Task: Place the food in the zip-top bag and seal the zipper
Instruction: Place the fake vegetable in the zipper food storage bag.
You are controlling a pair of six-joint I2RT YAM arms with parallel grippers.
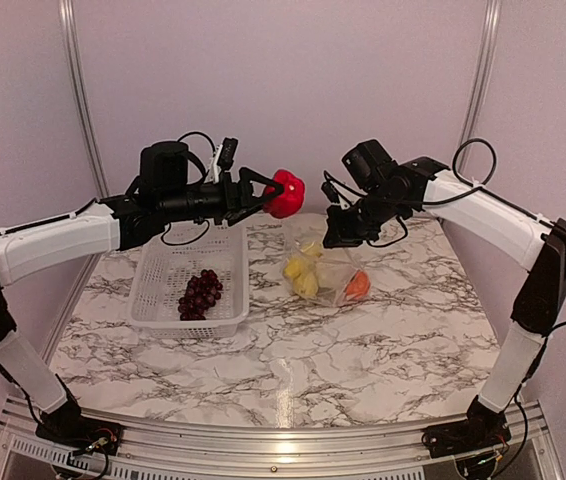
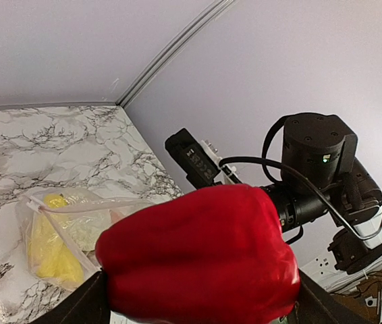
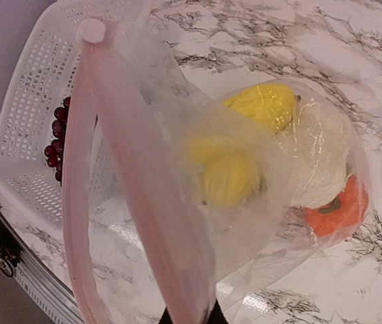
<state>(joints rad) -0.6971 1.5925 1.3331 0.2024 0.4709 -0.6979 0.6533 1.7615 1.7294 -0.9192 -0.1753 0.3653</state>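
Note:
My left gripper [image 1: 275,194] is shut on a red pepper [image 1: 286,193], held in the air left of the bag; the pepper [image 2: 198,256] fills the left wrist view between the dark fingers [image 2: 76,305]. My right gripper [image 1: 335,236] is shut on the pinkish zipper [image 3: 144,189] and lifts the mouth edge of the clear zip-top bag [image 1: 328,272]. The white slider tab [image 3: 91,30] sits at the strip's far end. Inside the bag [image 3: 272,223] lie yellow pieces [image 3: 231,179], a pale whitish piece [image 3: 319,162] and an orange fruit [image 3: 333,212].
A white slotted basket [image 1: 163,272] stands left of the bag on the marble table [image 1: 293,360], with a dark purple grape bunch [image 1: 200,293] inside it. The right arm's wrist and camera [image 2: 312,169] hang just beyond the pepper.

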